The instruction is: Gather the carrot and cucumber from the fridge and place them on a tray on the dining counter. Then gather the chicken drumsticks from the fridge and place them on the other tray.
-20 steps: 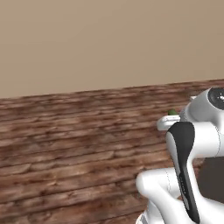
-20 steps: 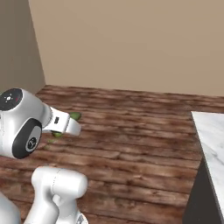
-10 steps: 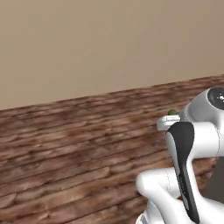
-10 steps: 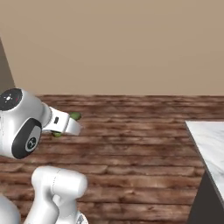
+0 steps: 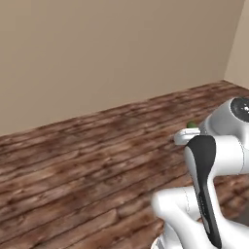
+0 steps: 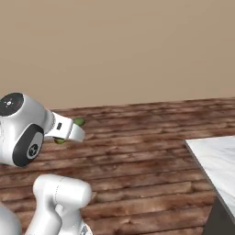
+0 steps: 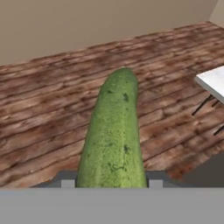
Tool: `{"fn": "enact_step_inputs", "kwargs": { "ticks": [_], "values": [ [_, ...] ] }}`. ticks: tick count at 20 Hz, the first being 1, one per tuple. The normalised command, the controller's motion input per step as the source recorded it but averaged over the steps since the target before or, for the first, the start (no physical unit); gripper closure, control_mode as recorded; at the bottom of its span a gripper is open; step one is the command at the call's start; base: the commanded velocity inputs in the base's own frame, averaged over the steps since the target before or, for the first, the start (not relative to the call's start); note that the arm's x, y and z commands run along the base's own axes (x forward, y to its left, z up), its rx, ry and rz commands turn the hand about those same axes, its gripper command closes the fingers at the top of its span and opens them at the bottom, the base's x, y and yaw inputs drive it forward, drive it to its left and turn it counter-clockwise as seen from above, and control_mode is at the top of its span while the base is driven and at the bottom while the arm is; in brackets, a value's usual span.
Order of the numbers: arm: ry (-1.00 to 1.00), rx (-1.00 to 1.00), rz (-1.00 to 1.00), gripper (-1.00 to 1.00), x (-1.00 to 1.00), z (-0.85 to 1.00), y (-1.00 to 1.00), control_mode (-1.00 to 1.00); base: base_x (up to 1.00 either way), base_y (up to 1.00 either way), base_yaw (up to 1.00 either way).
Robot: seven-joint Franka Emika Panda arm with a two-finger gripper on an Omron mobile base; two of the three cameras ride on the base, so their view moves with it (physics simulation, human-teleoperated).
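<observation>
A long green cucumber (image 7: pixel 113 131) runs lengthwise up the hand view, clamped between the two dark fingertips of my gripper (image 7: pixel 108 181), which is shut on it. From the right base view the gripper (image 6: pixel 73 131) is carried in front of the arm's white shoulder, with the cucumber's green end (image 6: pixel 79 121) poking out past it. In the left base view the gripper (image 5: pixel 187 136) sits beside the arm's upper joint, and a bit of the cucumber (image 5: pixel 192 125) shows above it. The cucumber hangs over the wooden floor, touching nothing else.
Dark wood plank floor (image 5: pixel 87 165) stretches ahead to a plain beige wall (image 6: pixel 119 46). A white marbled counter (image 6: pixel 215 156) juts in at the right, and its corner (image 7: pixel 214 81) is at the right edge of the hand view.
The whole picture has shifted in both base views, so the base has turned. A dark wall edge at the left has slid out of view. The cucumber has stayed in the grip.
</observation>
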Motion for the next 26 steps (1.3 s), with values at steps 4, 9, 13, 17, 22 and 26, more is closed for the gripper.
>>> {"fn": "enact_step_inputs", "kwargs": {
  "ticks": [4, 9, 13, 17, 22, 26],
  "values": [
    [0.0, 0.0, 0.0, 1.0, 0.0, 0.0, 0.0, 1.0, 0.69, 0.3, -0.34],
    [0.0, 0.0, 0.0, 1.0, 0.0, 0.0, 0.0, 1.0, 0.68, 0.23, -0.37],
    [0.0, 0.0, 0.0, 1.0, 0.0, 0.0, 0.0, 1.0, 0.58, 0.12, -0.43],
    [0.0, 0.0, 0.0, 1.0, 0.0, 0.0, 0.0, 1.0, 0.62, 0.16, -0.47],
    [0.0, 0.0, 0.0, 1.0, 0.0, 0.0, 0.0, 1.0, 0.71, 0.34, -0.46],
    [0.0, 0.0, 0.0, 1.0, 0.0, 0.0, 0.0, 1.0, 0.79, 0.5, -0.41]
  ]
}}
